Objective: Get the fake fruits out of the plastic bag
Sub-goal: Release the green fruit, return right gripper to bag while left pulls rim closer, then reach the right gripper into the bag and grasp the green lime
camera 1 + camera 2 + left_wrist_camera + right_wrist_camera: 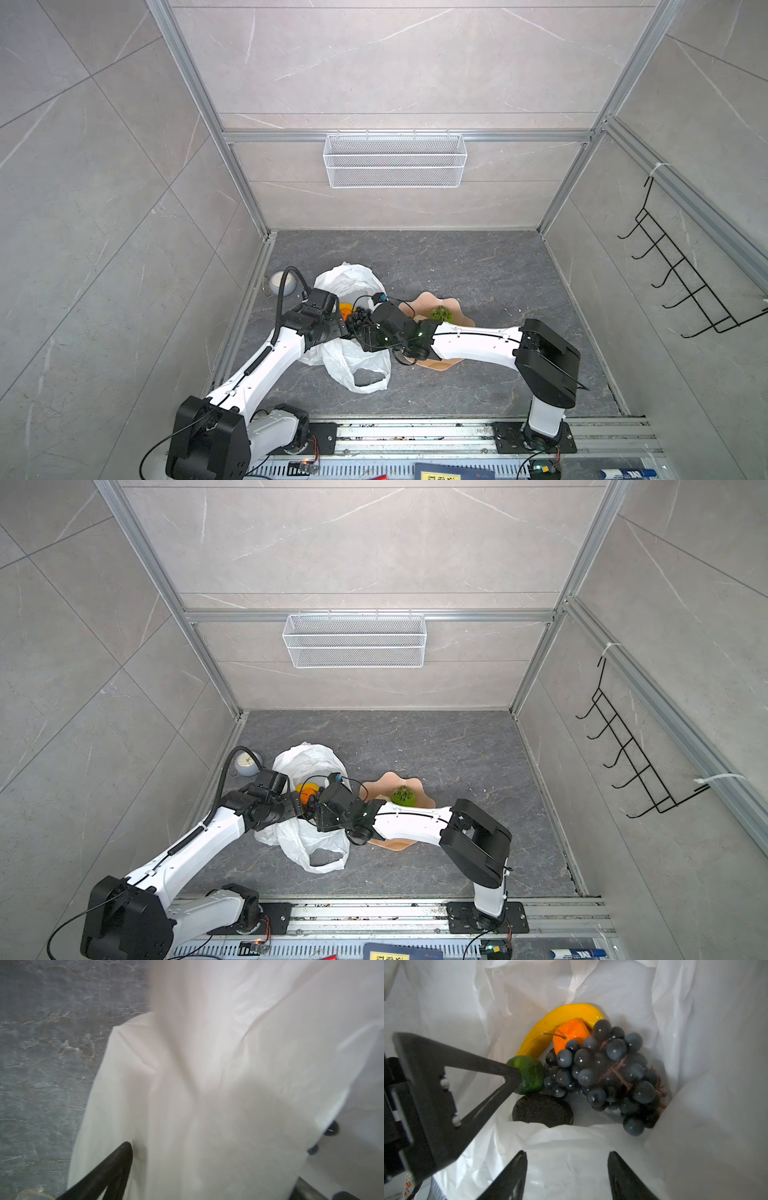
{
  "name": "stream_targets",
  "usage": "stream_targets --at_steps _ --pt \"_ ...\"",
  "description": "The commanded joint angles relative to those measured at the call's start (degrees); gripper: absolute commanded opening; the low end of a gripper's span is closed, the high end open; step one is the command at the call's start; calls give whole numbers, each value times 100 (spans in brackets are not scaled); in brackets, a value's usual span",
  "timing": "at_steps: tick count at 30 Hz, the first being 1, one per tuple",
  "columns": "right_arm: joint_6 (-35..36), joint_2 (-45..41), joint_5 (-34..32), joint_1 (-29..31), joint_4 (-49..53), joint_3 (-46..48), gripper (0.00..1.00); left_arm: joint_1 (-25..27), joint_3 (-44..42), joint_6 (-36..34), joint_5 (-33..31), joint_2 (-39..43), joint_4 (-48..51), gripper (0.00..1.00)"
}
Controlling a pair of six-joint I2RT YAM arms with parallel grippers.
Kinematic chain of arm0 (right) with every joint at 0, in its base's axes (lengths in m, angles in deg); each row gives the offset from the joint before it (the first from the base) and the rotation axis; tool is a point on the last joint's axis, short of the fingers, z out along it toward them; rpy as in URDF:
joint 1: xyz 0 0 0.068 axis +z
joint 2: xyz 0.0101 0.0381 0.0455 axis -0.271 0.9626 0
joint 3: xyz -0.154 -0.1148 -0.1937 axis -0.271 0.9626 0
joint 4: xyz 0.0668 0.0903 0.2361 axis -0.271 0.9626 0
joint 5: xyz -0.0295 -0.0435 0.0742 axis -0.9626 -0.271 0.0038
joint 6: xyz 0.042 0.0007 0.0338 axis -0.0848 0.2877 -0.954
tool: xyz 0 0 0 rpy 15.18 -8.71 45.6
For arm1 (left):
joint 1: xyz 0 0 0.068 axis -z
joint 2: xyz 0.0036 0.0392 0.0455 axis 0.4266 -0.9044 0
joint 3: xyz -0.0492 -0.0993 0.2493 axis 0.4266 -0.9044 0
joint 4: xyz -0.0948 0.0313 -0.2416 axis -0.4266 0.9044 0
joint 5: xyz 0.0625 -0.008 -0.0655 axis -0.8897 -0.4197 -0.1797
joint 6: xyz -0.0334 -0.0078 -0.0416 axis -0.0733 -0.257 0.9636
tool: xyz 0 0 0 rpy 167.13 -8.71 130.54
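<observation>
Bag: the thin, crinkly white plastic bag [353, 280] lies on the dark grey marbled table [478, 270], left of the middle. Its mouth is open, and one loop handle lies toward the near edge.
Fruits in the bag: a yellow plastic banana [550, 1022], an orange piece [571, 1032] with a thin stem, a bunch of dark grapes [608, 1072], a rounded green piece [531, 1074] and a dark brown rough piece [542, 1109] lie huddled together at the bottom.
Fruit outside the bag: a bumpy green fruit [403, 796] sits on the wavy-edged pink plate [386, 781], just right of the bag.
Left hand [340, 326]: at the bag's mouth from the left, fingers spread wide and gripping nothing. One black finger [456, 1076] points into the bag with its tip at the rounded green piece; I cannot tell whether they touch.
Right hand [566, 1154]: over the bag's mouth from the right, fingers apart, with the bag's fruits below and ahead of them.
</observation>
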Motion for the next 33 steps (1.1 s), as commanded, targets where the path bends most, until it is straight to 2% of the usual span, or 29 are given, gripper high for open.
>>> stream_targets --at_steps 1,4,6,11,18,23,29,33 --pt "-124 -69 -122 149 -138 247 64 -172 -411 481 -415 502 -11 79" --pt "-194 -74 -122 265 -182 446 64 -351 -841 653 -237 1052 -268 60" --pt "-221 -29 -99 335 -185 507 63 -371 -1077 801 -327 1415 -330 55" --pt "-272 181 -108 479 -185 537 59 -452 -1462 1156 -604 2054 -261 51" --pt "-270 208 -306 535 -40 591 55 -845 -1889 1424 -408 2115 -491 45" --pt "9 -109 -674 535 178 565 55 -1431 -2108 1168 371 1888 -1002 38" --pt "407 -521 -558 535 515 45 55 -1456 -1966 783 554 1526 -1296 36" --pt "216 -380 -595 535 631 -386 52 -1464 -1887 318 841 1336 -1868 34"
